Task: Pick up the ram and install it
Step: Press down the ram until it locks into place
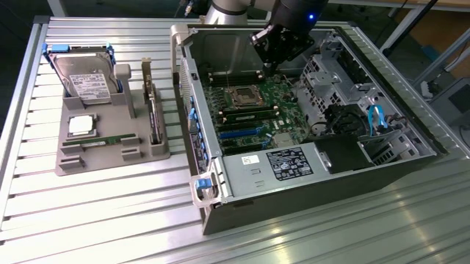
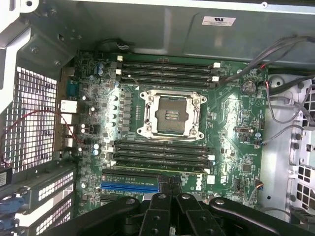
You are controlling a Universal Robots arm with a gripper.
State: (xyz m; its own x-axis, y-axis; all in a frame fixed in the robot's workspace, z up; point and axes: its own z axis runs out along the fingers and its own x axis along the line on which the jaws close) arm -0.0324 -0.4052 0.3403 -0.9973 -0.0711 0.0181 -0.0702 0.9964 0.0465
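Slatted metal table (image 1: pixel 110 209) holds the open computer case (image 1: pixel 309 181); gripper (image 2: pixel 171 189) closed and empty above the motherboard (image 2: pixel 231 113); ram (image 1: pixel 99 141) lies in its tray (image 1: pixel 110 162), not picked up.

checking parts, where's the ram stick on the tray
Exterior view's left: the ram lies flat in the grey tray, next to the silver processor chip.

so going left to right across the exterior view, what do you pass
hard drive in the grey holder tray → green expansion card standing on the tray's right side → white edge of the open computer case → empty processor socket → shut gripper → blue cable
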